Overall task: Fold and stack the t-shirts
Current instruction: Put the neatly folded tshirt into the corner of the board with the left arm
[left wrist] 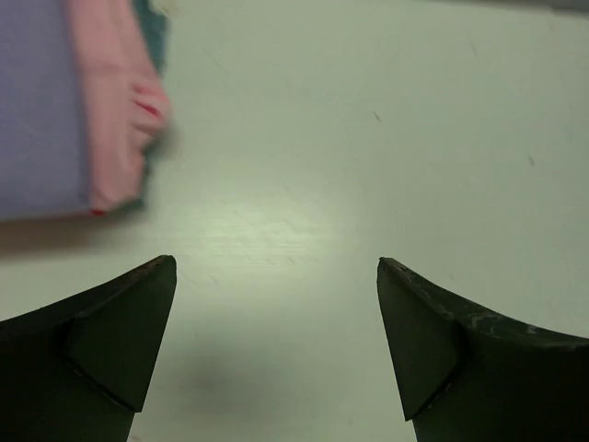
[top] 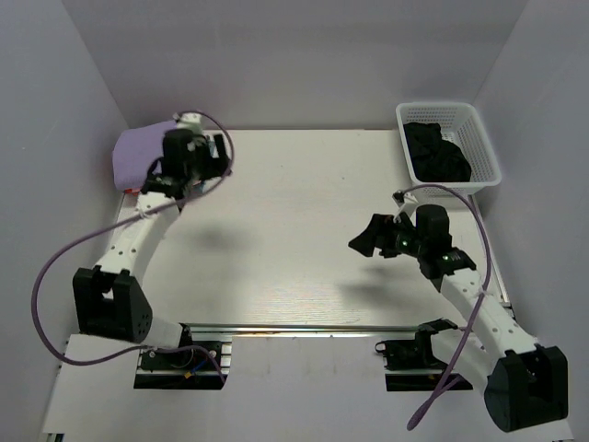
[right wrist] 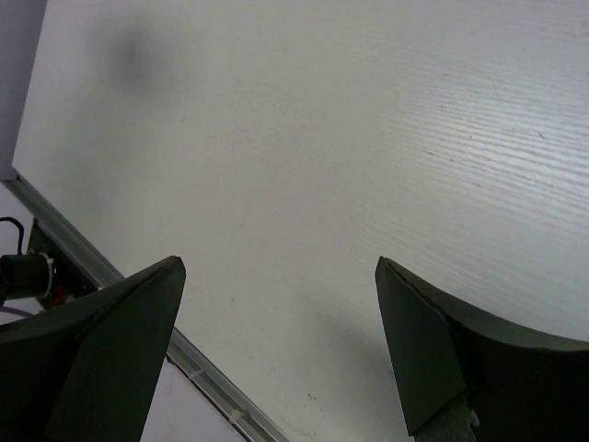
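Nearest the bases, the right fingers (right wrist: 110, 341) hang wide apart above bare worktop (top: 294, 184), holding nothing; farther out on the left, the left fingers (left wrist: 120, 331) are likewise spread wide and empty, poised high over the worktop just beside the stack of t-shirts (top: 138, 152), which sits at the far-left corner. Handling, as a judgement: the cloth is light, soft and limp, not fragile; it will sag and unfold if lifted by one point, so take hold at a folded edge or at two corners, pinching all layers, and slide rather than drag across the stack. Appearance: the lavender shirt (left wrist: 37, 101) lies on top, flat and smooth, with a straight folded edge; the pink shirt (left wrist: 110, 92) shows beneath it, its layers slightly ruffled at the corner; thin red slivers and a grey-blue shirt (left wrist: 152, 32) show at the lower edges. Farthest, at the far-right corner, the white basket (top: 488, 152) holds dark bunched cloth (top: 437, 152); whether that is a shirt cannot be told.
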{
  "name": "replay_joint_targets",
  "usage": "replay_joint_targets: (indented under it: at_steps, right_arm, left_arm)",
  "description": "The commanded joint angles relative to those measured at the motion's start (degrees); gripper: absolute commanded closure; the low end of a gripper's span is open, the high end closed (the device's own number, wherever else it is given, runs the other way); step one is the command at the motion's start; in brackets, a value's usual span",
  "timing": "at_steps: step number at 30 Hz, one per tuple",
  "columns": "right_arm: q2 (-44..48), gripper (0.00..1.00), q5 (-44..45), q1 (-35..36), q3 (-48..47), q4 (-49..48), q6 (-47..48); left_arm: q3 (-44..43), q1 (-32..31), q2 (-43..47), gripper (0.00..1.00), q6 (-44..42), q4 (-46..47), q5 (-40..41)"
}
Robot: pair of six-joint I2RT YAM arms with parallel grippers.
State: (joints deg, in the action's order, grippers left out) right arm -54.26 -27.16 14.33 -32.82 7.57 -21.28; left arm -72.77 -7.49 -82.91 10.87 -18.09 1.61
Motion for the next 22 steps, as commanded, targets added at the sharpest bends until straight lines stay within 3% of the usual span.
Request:
replay_joint_targets:
  at_steps: [1,8,15,22]
  right_arm:
    - [5.29,0.1,4.65,0.09,3.45,0.07,-0.87]
    - [11.63,0.1,7.56,0.0,10.58,-0.81,-4.47]
    - [16.55,0.1,9.4,-0.09,14.36,-3.88,-7.45]
    - [18.04,0.1,8.62,0.0,16.99,-6.6,-7.9]
  left_arm:
    - [7.71,-10.22,4.95,0.0,5.55,0.25,4.97]
    - [19.77,-29.14,8.11,0.0,6.79,1.39,13.93]
    - [24.69,-34.7,19.96,0.0,6.35,-1.78,21.76]
    - [27.68,-36.55,25.35,0.0,5.74,1.03,19.49]
